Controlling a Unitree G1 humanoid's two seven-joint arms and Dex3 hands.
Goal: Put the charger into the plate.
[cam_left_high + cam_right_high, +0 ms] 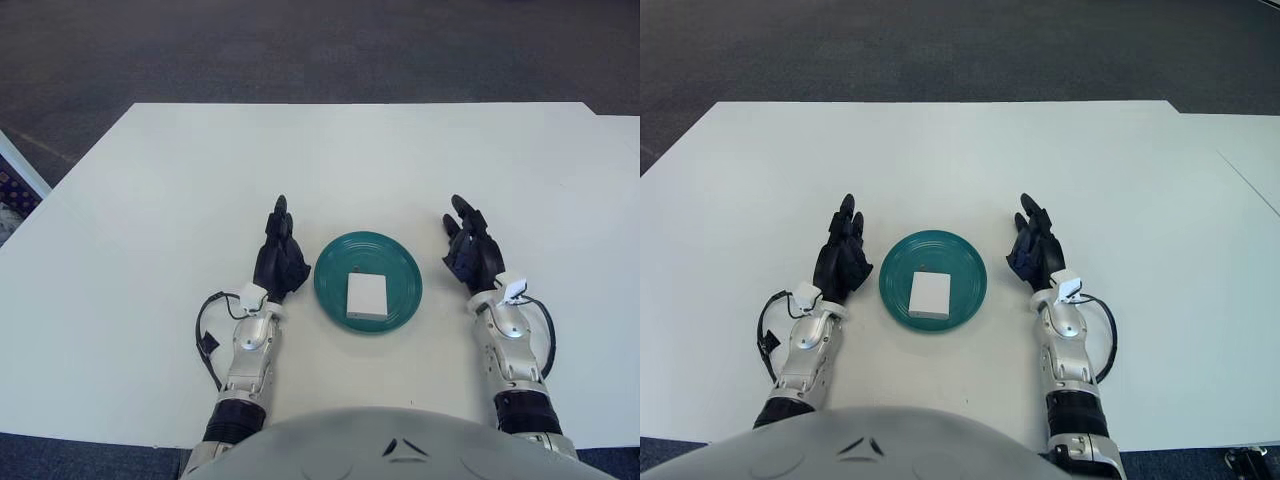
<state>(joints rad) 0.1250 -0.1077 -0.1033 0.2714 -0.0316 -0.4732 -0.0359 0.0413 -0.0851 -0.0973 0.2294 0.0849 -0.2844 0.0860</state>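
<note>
No brand, label or writing readable anywhere. Toward the near edge of the white tabletop (pixel 150 200), left of centre: left robot hand (pixel 279 262), dark fingers stretched forward and loosely together, holding nothing, just beside the left rim of the plate. From its wrist, a black cable (pixel 205 335) looping out over the tabletop. Midway along the near edge: round teal plate (pixel 335 265), flat on the surface. Inside it, slightly toward the near rim: white square charger (pixel 367 295), lying flat, touched by neither hand. Just right of the plate: right robot hand (pixel 472 258), fingers likewise extended and relaxed, gripping nothing, with a small white tab (pixel 513 289) and a black cable loop at the wrist. Nothing standing between hands and plate. Beyond the far edge, dark carpeted floor (pixel 320 50).
</note>
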